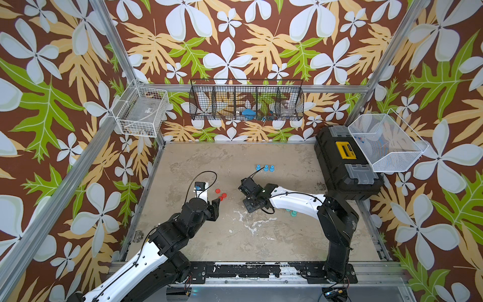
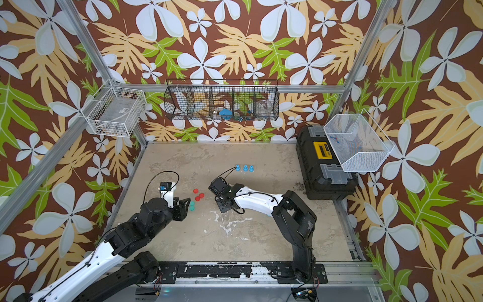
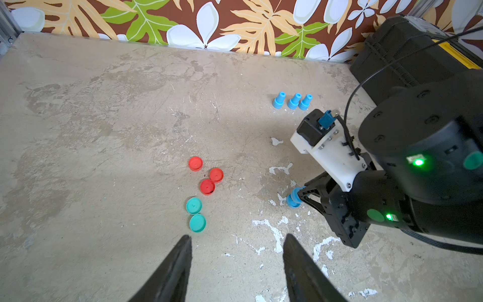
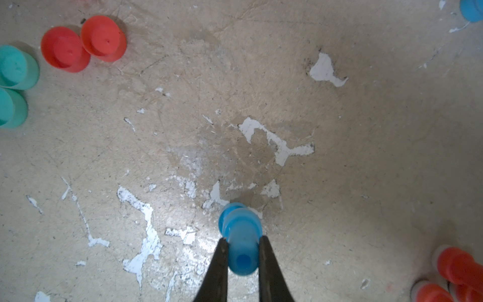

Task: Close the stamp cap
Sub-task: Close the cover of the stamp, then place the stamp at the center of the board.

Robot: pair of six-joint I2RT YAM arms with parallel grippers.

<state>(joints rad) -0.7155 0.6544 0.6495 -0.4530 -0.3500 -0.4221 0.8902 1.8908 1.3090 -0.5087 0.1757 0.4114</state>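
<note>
The desk (image 1: 209, 235) is a beige, stone-like slab, scuffed and mottled, with white patches where the top layer has chipped off. The right hand (image 4: 241, 239) is shut on a blue stamp (image 4: 240, 230), its dark tapered fingers pinching the narrow stem from both sides. The stamp is smooth matte plastic: a round stem with a small darker hollow in its end, flaring to a wider round collar at the bottom. It stands near the middle of the desk, right of the loose caps; I cannot tell whether its base touches the surface.

The left hand (image 3: 236, 238) is about half open with nothing between its fingers, just near of the two teal caps (image 3: 196, 214). Beyond them lie three red caps (image 3: 207, 180), flat round discs with low rims, two touching. Three more blue stamps (image 3: 292, 100) stand upright in a tight row farther off. A black ribbed toolbox (image 1: 345, 162) sits at the far right.

In the right wrist view, red stamps (image 4: 454, 266) are cut off by the frame edge. In a top view, teal pieces (image 1: 292, 214) are mostly hidden under the right arm.
</note>
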